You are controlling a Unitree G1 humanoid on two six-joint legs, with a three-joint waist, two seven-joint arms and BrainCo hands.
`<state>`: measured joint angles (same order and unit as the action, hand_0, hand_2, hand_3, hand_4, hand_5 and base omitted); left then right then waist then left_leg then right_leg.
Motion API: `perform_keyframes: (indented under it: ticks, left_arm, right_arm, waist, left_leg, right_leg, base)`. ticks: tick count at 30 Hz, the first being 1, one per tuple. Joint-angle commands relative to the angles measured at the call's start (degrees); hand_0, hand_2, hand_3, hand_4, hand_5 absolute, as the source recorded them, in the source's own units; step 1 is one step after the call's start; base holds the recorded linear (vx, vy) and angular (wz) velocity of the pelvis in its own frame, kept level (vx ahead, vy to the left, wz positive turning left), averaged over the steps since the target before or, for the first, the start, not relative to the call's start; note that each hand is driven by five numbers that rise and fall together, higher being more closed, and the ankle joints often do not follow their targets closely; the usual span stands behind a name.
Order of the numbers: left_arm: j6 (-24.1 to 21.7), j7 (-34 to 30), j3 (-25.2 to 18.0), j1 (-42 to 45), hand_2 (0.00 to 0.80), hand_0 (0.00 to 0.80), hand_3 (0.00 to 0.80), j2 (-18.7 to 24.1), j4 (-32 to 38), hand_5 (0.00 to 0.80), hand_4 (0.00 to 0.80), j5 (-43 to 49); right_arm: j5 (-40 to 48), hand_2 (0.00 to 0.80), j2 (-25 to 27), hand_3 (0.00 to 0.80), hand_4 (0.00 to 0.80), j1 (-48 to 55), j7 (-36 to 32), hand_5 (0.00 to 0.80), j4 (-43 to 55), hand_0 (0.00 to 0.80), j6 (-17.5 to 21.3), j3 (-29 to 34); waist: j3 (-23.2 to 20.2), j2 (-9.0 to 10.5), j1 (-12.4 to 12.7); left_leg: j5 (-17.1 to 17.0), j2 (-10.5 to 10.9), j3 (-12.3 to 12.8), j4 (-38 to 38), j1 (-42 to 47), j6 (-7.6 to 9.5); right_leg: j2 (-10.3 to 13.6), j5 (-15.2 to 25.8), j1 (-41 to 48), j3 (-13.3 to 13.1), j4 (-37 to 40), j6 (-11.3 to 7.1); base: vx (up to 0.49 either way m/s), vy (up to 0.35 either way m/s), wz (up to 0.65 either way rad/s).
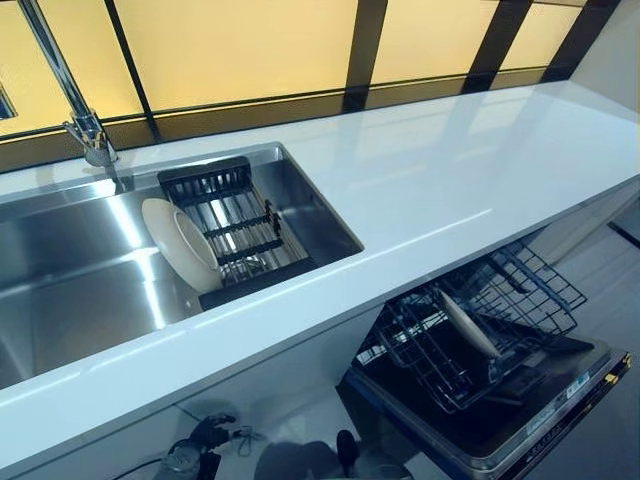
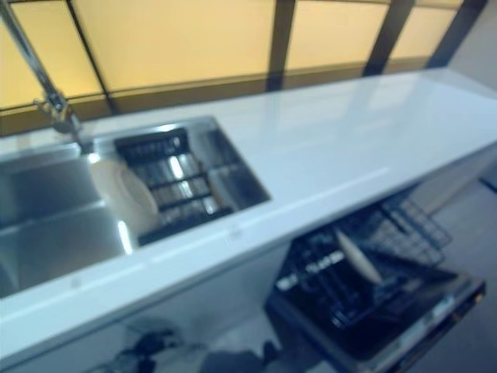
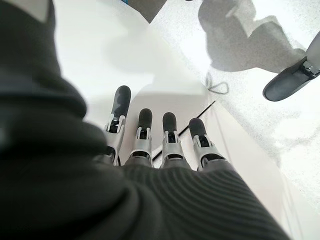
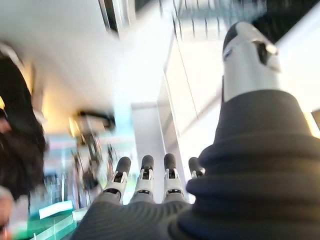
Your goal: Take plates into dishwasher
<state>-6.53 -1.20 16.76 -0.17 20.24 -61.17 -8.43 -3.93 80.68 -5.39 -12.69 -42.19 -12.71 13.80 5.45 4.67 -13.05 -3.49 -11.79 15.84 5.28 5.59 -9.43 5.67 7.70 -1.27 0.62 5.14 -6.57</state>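
Leftmost, a chrome faucet (image 1: 85,125) rises behind the steel sink (image 1: 70,270). Inside the sink a white plate (image 1: 180,243) stands on edge, leaning against the left end of a dark drying rack (image 1: 235,225) that fills the sink's right part. To the right runs a long white countertop (image 1: 450,170), with yellow-lit window panels (image 1: 230,45) behind it. Below the counter's right portion the dishwasher (image 1: 520,420) is open, its wire basket (image 1: 480,325) pulled out; a second plate (image 1: 468,325) stands tilted among the basket's tines. A pale strip of marking runs along the door's front edge, too small to read; no other writing can be made out.

Only the left hand appears in the head views. In its own wrist view the left hand (image 3: 150,145) has its fingers straight and relaxed, holding nothing, with white cabinet front and pale floor beyond the fingertips. The right hand (image 4: 145,180) likewise shows straight, released fingers, nothing between them; past its fingertips is only a blurred room. Both plates are well apart from either hand.
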Motion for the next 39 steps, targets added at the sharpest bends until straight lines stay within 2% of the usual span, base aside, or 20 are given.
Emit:
perform_keyframes:
  ticks: [1, 2, 4, 7, 11, 13, 14, 16, 18, 22, 30, 39]
  left_arm:
    - [-1.93, 2.38, -0.59, -3.86, 0.0, 0.0, 0.0, 3.06, -0.2, 0.0, 0.0, -3.06]
    - [-2.11, 2.44, -0.2, -3.94, 0.0, 0.0, 0.0, 3.18, -0.43, 0.0, 0.0, -3.19]
    - [-2.49, 2.87, 0.72, -4.05, 0.0, 0.0, 0.0, 3.48, -1.11, 0.0, 0.0, -4.06]
    - [-2.97, 3.77, 1.68, -4.06, 0.0, 0.0, 0.0, 3.9, -1.61, 0.0, 0.0, -5.13]
    - [-3.29, 4.26, 1.1, -2.85, 0.0, 0.0, 0.0, 4.2, -1.75, 0.0, 0.0, -6.08]
    - [-3.2, 4.37, 0.78, -2.51, 0.0, 0.0, 0.0, 3.91, -1.73, 0.0, 0.0, -6.26]
    - [-3.22, 4.64, 0.5, -2.21, 0.0, 0.0, 0.0, 3.6, -1.98, 0.0, 0.0, -6.9]
    - [-3.08, 5.06, 0.1, -2.1, 0.0, 0.0, 0.0, 2.76, -2.24, 0.0, 0.0, -7.31]
    - [-2.95, 5.24, -0.48, -2.04, 0.0, 0.0, 0.0, 2.63, -2.63, 0.0, 0.0, -7.09]
    - [-3.01, 5.71, -1.57, -1.6, 0.0, 0.0, 0.0, 2.62, -3.22, 0.0, 0.0, -6.92]
    - [-4.12, 6.07, -2.82, -0.59, 0.0, 0.0, 0.0, 2.51, -3.09, 0.0, 0.0, -6.92]
    - [-4.97, 6.29, -3.03, -2.02, 0.0, 0.0, 0.0, 3.45, -1.47, 0.0, 0.0, -7.25]
  right_arm:
    - [-3.13, 0.0, 7.75, 0.0, 0.0, -9.48, 8.47, 0.0, -1.54, 0.0, 4.28, -0.8]
    - [-3.34, 0.0, 8.77, 0.0, 0.0, -11.36, 9.6, 0.0, -0.94, 0.0, 4.33, -1.94]
    - [-3.87, 0.0, 11.23, 0.0, 0.0, -20.35, 12.5, 0.0, 1.47, 0.0, 4.25, -9.2]
    - [-4.7, 0.0, 12.76, 0.0, 0.0, -37.72, 15.86, 0.0, 3.49, 0.0, 5.24, -24.02]
    - [-7.95, 0.0, 10.61, 0.0, 0.0, -66.55, 19.86, 0.0, 4.23, 0.0, 7.51, -50.97]
    - [-9.22, 0.0, 9.5, 0.0, 0.0, -73.52, 20.77, 0.0, 4.48, 0.0, 8.34, -57.7]
    - [-10.84, 0.0, 7.51, 0.0, 0.0, -82.33, 21.99, 0.0, 4.94, 0.0, 9.43, -66.22]
    - [-11.9, 0.0, 5.58, 0.0, 0.0, -88.94, 21.98, 0.0, 5.04, 0.0, 10.69, -72.57]
    - [-13.73, 0.0, 3.4, 0.0, 0.0, -92.1, 22.05, 0.0, 5.96, 0.0, 11.27, -75.65]
    - [-15.66, 0.0, -0.72, 0.0, 0.0, -94.32, 21.74, 0.0, 8.03, 0.0, 12.7, -77.65]
    - [-20.8, 0.0, -6.43, 0.0, 0.0, -94.56, 19.79, 0.0, 10.47, 0.0, 15.72, -78.06]
    - [-24.95, 0.0, -11.04, 0.0, 0.0, -94.08, 18.17, 0.0, 12.03, 0.0, 16.43, -78.68]
  waist:
    - [0.59, 3.06, 3.79]
    - [0.57, 3.15, 4.41]
    - [0.48, 3.44, 5.7]
    - [0.27, 4.43, 7.99]
    - [-0.7, 5.16, 9.83]
    - [-0.97, 4.96, 10.11]
    - [-1.33, 4.68, 10.97]
    - [-1.42, 4.12, 11.8]
    - [-1.39, 4.2, 13.13]
    - [-1.08, 4.6, 15.21]
    - [0.65, 5.05, 18.42]
    - [4.72, 5.44, 20.79]
  left_leg:
    - [3.63, 0.32, -0.62, -0.28, 3.8, 2.36]
    - [3.55, 0.38, -0.93, -0.28, 3.59, 2.35]
    - [3.24, 0.57, -1.77, -0.28, 3.08, 2.39]
    - [3.02, 0.88, -3.08, -0.28, 2.7, 2.34]
    - [2.74, 1.37, -5.1, -0.28, 2.11, 2.37]
    - [2.67, 1.52, -5.72, -0.28, 1.88, 2.41]
    - [2.49, 1.76, -6.75, -0.28, 1.36, 2.47]
    - [2.35, 1.93, -7.66, -0.28, 0.88, 2.49]
    - [2.05, 2.15, -8.7, -0.28, 0.2, 2.47]
    - [1.46, 2.55, -10.09, -0.28, -1.17, 2.36]
    - [0.19, 3.0, -12.06, -0.28, -3.95, 2.07]
    - [-1.24, 3.61, -14.05, -0.28, -8.71, 2.14]
  right_leg:
    - [0.2, -0.29, 0.66, -0.52, -0.14, -3.05]
    - [0.25, -0.42, 0.84, -0.28, -0.14, -3.04]
    - [0.42, -0.72, 1.29, 0.46, -0.14, -3.03]
    - [0.87, -1.19, 2.07, 1.9, -0.14, -2.98]
    - [1.54, -1.81, 3.17, 4.29, -0.14, -2.88]
    - [1.71, -2.0, 3.44, 4.96, -0.14, -2.85]
    - [1.99, -2.25, 3.79, 6.12, -0.14, -2.82]
    - [2.27, -2.45, 4.14, 7.28, -0.14, -2.84]
    - [2.53, -2.61, 4.46, 8.71, -0.14, -2.85]
    - [2.88, -2.81, 4.71, 10.69, -0.14, -2.91]
    - [3.4, -3.23, 4.89, 13.67, -0.14, -2.84]
    - [3.82, -2.75, 2.61, 15.75, -0.14, -2.93]
  base:
    - [-0.001, 0.016, 0.06]
    - [0.004, 0.018, 0.04]
    - [0.009, 0.012, 0.03]
    - [0.03, 0.018, 0.18]
    - [0.051, 0.02, 0.24]
    - [0.041, 0.018, 0.33]
    - [0.039, 0.021, 0.32]
    - [0.047, 0.015, 0.37]
    - [0.034, 0.005, 0.37]
    - [0.024, 0.017, 0.29]
    - [0.003, 0.037, 0.23]
    - [-0.079, 0.011, 0.19]
